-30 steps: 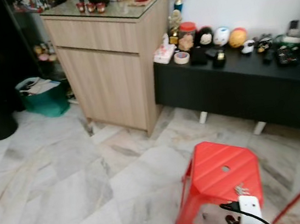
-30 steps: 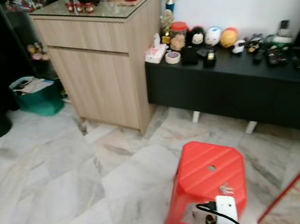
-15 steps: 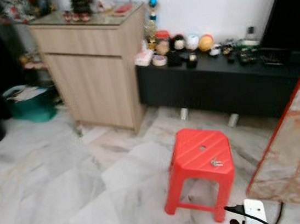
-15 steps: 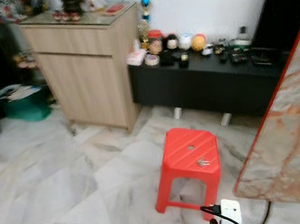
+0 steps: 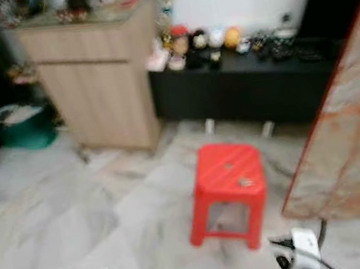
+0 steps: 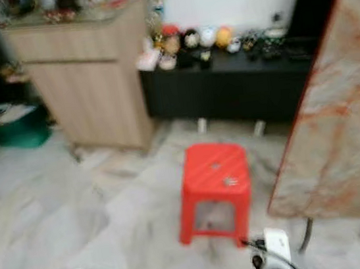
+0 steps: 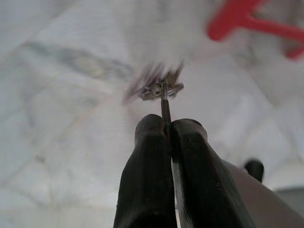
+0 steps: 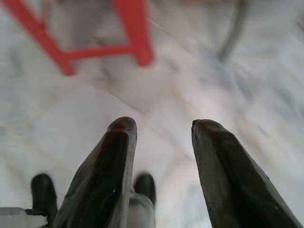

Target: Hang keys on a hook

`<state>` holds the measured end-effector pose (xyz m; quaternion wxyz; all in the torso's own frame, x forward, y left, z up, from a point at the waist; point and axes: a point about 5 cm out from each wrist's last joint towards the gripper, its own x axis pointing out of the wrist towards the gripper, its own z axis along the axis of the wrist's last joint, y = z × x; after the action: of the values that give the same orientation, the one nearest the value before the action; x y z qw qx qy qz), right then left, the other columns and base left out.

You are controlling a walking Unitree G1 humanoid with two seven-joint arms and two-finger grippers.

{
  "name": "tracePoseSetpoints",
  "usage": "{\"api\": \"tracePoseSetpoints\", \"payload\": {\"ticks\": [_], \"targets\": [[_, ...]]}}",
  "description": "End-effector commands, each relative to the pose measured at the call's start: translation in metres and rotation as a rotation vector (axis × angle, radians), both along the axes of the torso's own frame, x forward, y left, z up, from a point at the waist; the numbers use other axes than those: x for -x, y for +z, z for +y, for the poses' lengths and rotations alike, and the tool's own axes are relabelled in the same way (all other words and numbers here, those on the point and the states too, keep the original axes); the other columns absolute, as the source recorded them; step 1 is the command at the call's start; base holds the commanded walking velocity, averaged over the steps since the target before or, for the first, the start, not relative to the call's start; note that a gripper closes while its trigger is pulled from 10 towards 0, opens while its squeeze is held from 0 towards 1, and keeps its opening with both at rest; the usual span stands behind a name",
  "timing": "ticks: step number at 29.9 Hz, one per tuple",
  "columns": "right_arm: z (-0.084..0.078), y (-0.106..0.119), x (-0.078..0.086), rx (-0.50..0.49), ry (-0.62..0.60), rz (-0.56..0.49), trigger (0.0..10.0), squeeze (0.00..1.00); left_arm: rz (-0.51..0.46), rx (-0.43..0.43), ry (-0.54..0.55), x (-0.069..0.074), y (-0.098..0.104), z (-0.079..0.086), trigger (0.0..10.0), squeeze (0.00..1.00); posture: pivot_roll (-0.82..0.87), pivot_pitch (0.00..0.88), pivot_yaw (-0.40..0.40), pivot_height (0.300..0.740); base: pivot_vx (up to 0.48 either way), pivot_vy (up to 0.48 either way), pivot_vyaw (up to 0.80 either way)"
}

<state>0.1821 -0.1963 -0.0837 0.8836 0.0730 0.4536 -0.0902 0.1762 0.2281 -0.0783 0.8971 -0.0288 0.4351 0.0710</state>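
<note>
My left gripper (image 7: 167, 124) is shut on a thin metal ring, and a blurred bunch of keys (image 7: 159, 88) dangles from it over the marble floor. In the right wrist view my right gripper (image 8: 161, 126) is open, with nothing between its fingers, low above the floor near the legs of the red stool (image 8: 135, 33). The red plastic stool (image 5: 227, 168) stands in front of me, and a small metal object (image 5: 244, 182) lies on its seat. Both wrists show at the bottom edge of the eye views. I can make out no hook.
A wooden cabinet (image 5: 95, 72) stands at the back left, with a green bin (image 5: 23, 128) beside it. A low black bench (image 5: 253, 85) with several trinkets runs along the white wall. A red-edged marble panel (image 5: 350, 118) rises close on my right. The picture is blurred.
The camera has backed away and turned. The stool and cabinet look smaller and farther, and the marble panel has come into view on the right. Both arms have shifted a little but hang as low as before.
</note>
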Motion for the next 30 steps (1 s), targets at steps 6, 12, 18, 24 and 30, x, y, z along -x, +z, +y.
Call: {"api": "tracePoseSetpoints", "payload": {"ticks": [6, 12, 18, 24, 30], "targets": [[0.0061, 0.0008, -0.0037, -0.013, 0.010, -0.001, 10.0, 0.00, 0.015, -0.009, -0.046, 0.0014, -0.0009, -0.0011, 10.0, 0.00, 0.07, 0.000, -0.057, 0.740, 0.000, -0.256, -0.78], [0.0070, 0.0002, -0.0024, -0.011, 0.018, -0.004, 10.0, 0.00, 0.013, -0.006, -0.053, 0.0010, -0.0008, -0.0014, 10.0, 0.00, 0.07, 0.000, -0.056, 0.740, 0.000, -0.324, -0.34], [0.0069, 0.0004, -0.0027, -0.012, 0.014, -0.010, 10.0, 0.00, 0.011, -0.002, -0.057, 0.0011, -0.0008, -0.0018, 10.0, 0.00, 0.07, 0.000, -0.057, 0.740, 0.000, -0.342, 0.00], [0.0072, 0.0006, -0.0032, -0.010, 0.020, -0.011, 10.0, 0.00, 0.010, 0.002, -0.062, 0.0011, -0.0009, -0.0023, 10.0, 0.00, 0.07, 0.000, -0.057, 0.740, 0.000, -0.480, 0.00], [0.0071, 0.0003, -0.0026, -0.010, 0.020, -0.007, 10.0, 0.00, 0.010, 0.005, -0.064, 0.0012, -0.0010, -0.0026, 10.0, 0.00, 0.07, 0.000, -0.058, 0.740, 0.000, -0.480, 0.00]]}}
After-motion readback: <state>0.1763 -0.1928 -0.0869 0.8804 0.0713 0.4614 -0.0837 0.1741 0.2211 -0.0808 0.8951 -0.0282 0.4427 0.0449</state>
